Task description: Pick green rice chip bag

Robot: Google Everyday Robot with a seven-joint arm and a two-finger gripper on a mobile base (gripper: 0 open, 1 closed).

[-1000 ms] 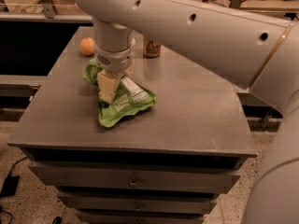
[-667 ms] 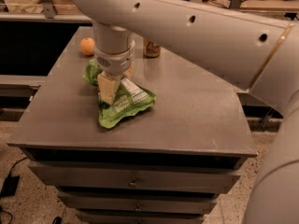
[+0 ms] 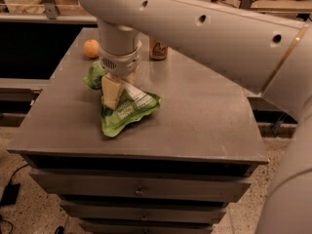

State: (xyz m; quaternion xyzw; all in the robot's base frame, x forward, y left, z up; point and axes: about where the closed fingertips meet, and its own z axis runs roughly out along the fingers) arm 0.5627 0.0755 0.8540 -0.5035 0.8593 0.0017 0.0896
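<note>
Pincer first: the cream-coloured gripper (image 3: 115, 92) is right down on the crumpled bright green foil snack bag (image 3: 127, 112), hanging straight from the ribbed white wrist collar (image 3: 118, 62) of the big white robot arm (image 3: 209, 30) that sweeps in from the upper right. Its cream tip is buried in the folds of the foil, and from this angle I cannot tell whether the pincer is clamped on the bag or spread around it. The bag lies on the left-centre of the flat grey metal cabinet top (image 3: 204, 121), resting on the surface. One green lobe pokes out to the left of the wrist, and the main body fans out toward the front and right. A white nutrition label panel (image 3: 138, 97) faces up just right of the gripper, and white lettering shows on the green lower down. Look to the back left corner and we have a small round orange fruit (image 3: 91, 48), well apart from the bag. Just to its right, past the wrist, a tan-gold drink can (image 3: 158, 49) stands upright at the back edge, its top hidden by the arm. Below the top, grey drawer fronts (image 3: 141, 191) are stacked down the cabinet's face, and a black cable (image 3: 9, 191) lies on the speckled floor (image 3: 34, 213) at the lower left.
</note>
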